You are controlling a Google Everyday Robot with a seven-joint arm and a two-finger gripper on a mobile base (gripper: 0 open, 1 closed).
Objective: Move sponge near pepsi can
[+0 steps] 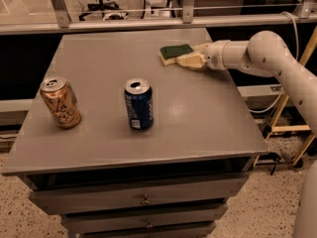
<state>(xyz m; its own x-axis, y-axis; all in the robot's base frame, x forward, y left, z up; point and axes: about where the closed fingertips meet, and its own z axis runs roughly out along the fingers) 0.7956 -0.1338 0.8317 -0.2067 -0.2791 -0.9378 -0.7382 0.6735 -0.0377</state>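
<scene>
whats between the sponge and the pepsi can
Only bare tabletop between sponge and pepsi can, in the camera view. The hand grips the sponge near the far edge.
</scene>
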